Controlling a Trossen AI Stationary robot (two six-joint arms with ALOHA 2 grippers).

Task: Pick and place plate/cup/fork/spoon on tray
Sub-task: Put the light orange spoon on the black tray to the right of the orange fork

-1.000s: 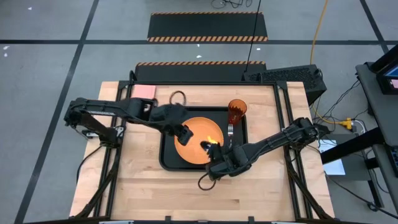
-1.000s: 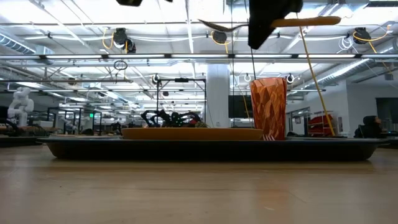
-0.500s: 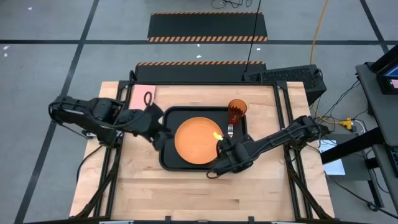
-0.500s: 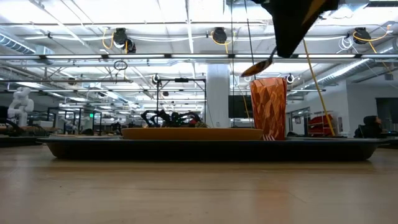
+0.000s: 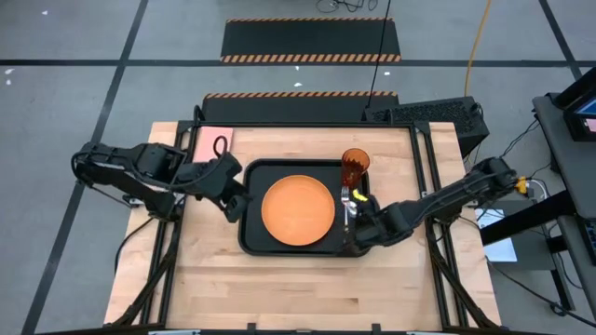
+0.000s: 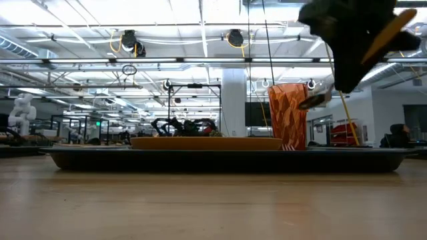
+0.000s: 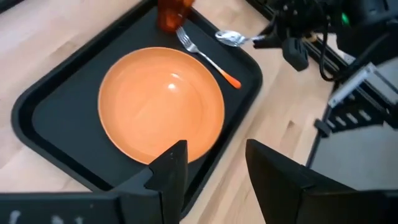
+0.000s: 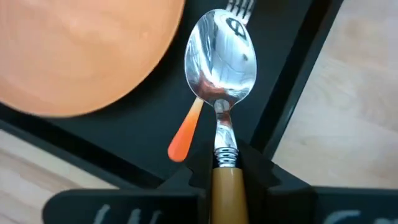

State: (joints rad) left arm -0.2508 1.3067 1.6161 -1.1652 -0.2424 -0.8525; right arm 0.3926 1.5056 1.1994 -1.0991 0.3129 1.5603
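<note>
Right gripper clamped on the spoon by its handle, holding it in the air above the right edge of the black tray, bowl over the fork. Plate sits mid-tray, cup at the tray's far right corner, apparently upright. Left gripper hovers just off the tray's left edge, its 2 fingers apart, holding nothing.

My right arm reaches in from the table's right side, elbow bent, and its gripper hangs low over the right edge of the tray, fingers clamped on the spoon by its handle. My left arm is folded back at the table's left, its gripper just beside the tray's left rim, fingers parted around nothing.
</note>
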